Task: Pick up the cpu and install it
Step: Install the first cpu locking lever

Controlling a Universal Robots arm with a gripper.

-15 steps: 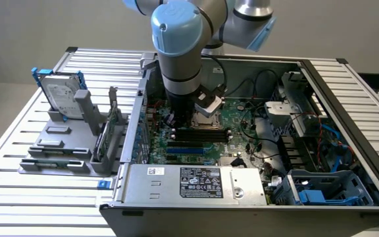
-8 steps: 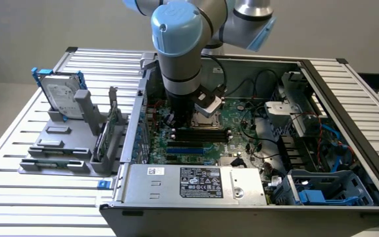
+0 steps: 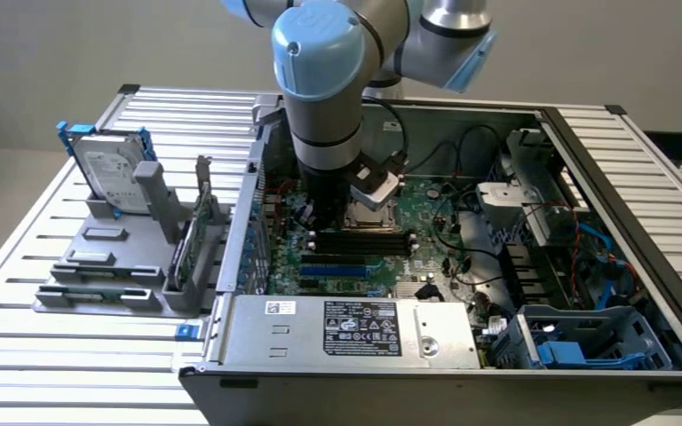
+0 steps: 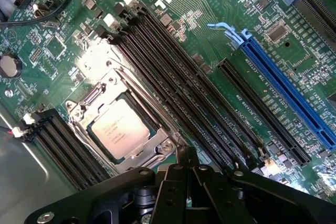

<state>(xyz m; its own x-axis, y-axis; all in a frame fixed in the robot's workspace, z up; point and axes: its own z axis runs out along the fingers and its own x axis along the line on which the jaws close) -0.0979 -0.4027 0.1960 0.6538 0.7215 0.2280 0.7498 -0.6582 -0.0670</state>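
Observation:
The cpu [image 4: 116,127], a small square chip with a silver-grey top, lies flat inside the metal socket frame [image 4: 92,59] on the green motherboard [image 4: 220,19]. My gripper [image 4: 187,157] hovers just beside the socket, its black fingers shut together with nothing visible between them. In the exterior view the arm reaches down into the open computer case [image 3: 625,222], with the gripper [image 3: 321,226] low over the board near the black memory slots.
Black memory slots [image 4: 173,77] and blue card slots [image 4: 283,82] run beside the socket. A power supply [image 3: 353,328] fills the case front, with cables [image 3: 578,240] and a drive cage at the exterior view's right. A hard drive [image 3: 110,169] stands in a grey rack outside.

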